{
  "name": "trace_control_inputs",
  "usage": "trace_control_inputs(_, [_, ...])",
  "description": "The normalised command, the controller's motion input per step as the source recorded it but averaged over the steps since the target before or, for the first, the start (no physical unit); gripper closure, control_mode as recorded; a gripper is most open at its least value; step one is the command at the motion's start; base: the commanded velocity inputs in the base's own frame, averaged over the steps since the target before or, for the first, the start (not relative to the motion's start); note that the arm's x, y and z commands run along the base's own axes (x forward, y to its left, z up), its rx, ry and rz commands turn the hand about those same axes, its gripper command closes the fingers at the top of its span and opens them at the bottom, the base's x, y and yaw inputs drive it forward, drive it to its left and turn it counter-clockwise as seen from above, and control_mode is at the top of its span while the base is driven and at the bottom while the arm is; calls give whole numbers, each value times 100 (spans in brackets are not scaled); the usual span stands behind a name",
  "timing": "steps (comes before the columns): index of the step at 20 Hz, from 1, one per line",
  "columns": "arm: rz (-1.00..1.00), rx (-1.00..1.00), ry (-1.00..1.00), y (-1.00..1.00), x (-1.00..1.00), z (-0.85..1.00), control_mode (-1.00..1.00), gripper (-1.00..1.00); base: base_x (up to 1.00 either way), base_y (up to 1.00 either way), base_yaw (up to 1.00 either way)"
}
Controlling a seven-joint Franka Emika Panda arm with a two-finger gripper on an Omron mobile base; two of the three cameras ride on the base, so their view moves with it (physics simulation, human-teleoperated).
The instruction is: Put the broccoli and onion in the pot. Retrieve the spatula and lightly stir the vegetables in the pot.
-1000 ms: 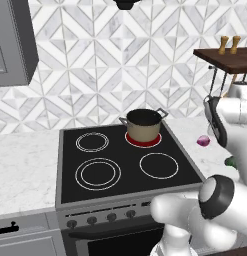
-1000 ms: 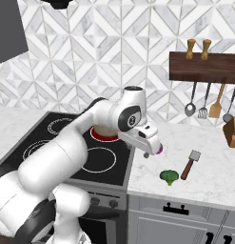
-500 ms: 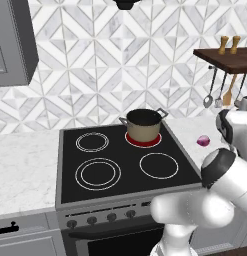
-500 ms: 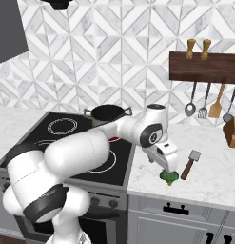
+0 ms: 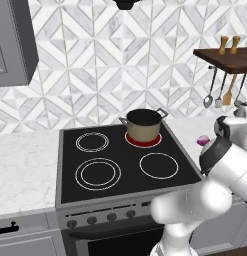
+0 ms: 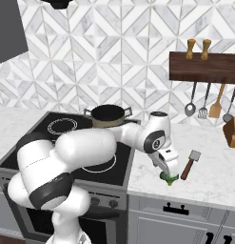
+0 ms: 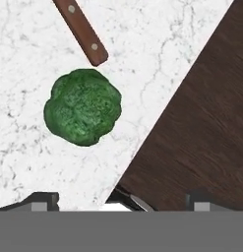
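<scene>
Hand view: we look straight down on the broccoli (image 7: 83,107), which sits on the white worktop (image 7: 34,44) close to its front edge. The spatula (image 7: 81,31) handle lies just past it, not touching. Our jaws are spread wide above the broccoli and hold nothing. From the right base view, our gripper (image 6: 169,174) hangs right over the broccoli (image 6: 169,179) near the front edge, with the spatula (image 6: 190,163) beside it. The pot (image 6: 108,116) stands on the stove's back burner. The onion (image 5: 202,140) rests on the worktop right of the stove.

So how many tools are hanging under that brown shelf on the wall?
4: a ladle, a slotted turner, a wooden spatula and one more at the right edge, side by side under the shelf.
</scene>
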Motion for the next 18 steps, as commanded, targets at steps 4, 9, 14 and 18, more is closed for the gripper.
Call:
trace_control_inputs(4, [-17,-2,-3,-34,30,-40,-100,-100,0,0,0])
trace_control_inputs(9, [-11,4,-5,-22,15,-15,-100,-100,0,0,0])
trace_control_inputs(14, [-3,16,-7,-9,7,-7,-100,-100,0,0,0])
trace_control_inputs(18, [0,17,-9,-1,8,-10,-100,-100,0,0,0])
